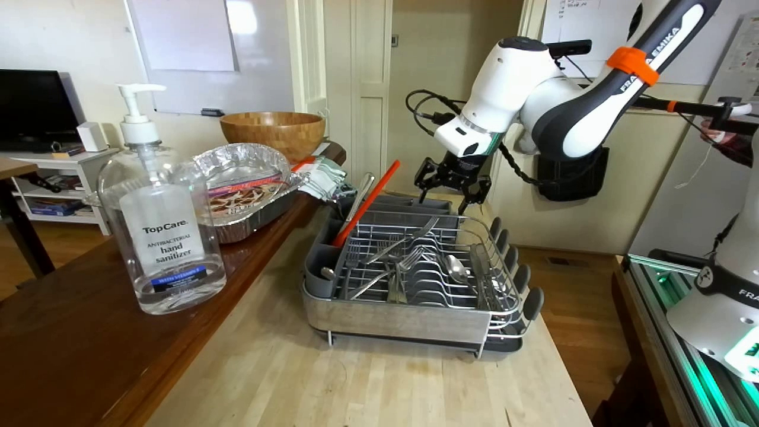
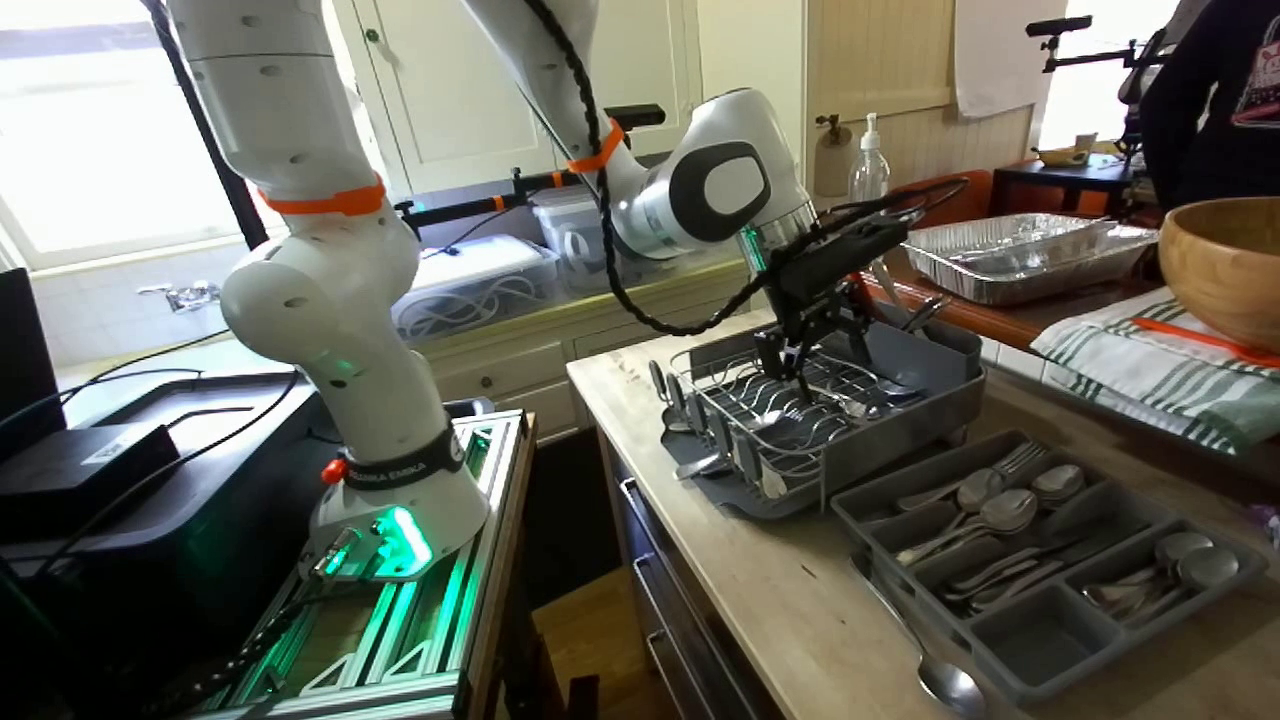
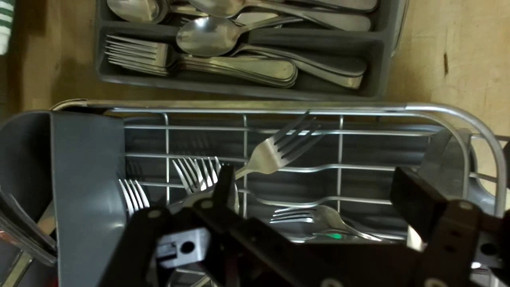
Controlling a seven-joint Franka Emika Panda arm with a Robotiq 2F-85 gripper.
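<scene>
1. Fork (image 3: 266,156) lies aslant in the rack (image 1: 397,320) below your gripper (image 1: 442,204); in the wrist view its tines point to the far right, close to the far rim.
2. Your gripper hangs tilted over the rack's far end in an exterior view. Its jaws stand spread, with a wide gap between the fingers (image 3: 225,185).
3. You see the left finger cover part of the fork's handle in the wrist view; you cannot tell whether they touch.
4. Across that gap, a second fork (image 3: 327,217) lies with its tines to the left. More forks (image 3: 204,185) lie left of it.
5. Right of the rack's middle, an exterior view shows you a spoon (image 1: 455,268), with long cutlery (image 1: 481,267) just right of it.
6. Along the rack's left side there runs a caddy (image 1: 314,279); a red tool (image 1: 367,204) rises from it, tilted right.
7. Near right of the rack in an exterior view, your tray (image 2: 1045,630) holds spoons (image 2: 1010,510), and a loose spoon (image 2: 945,680) lies just left of it.
8. On the brown counter (image 1: 77,367) at the left stand a sanitizer bottle (image 1: 172,249), a foil pan (image 1: 236,232) and, farther off, a wooden bowl (image 1: 273,139).
</scene>
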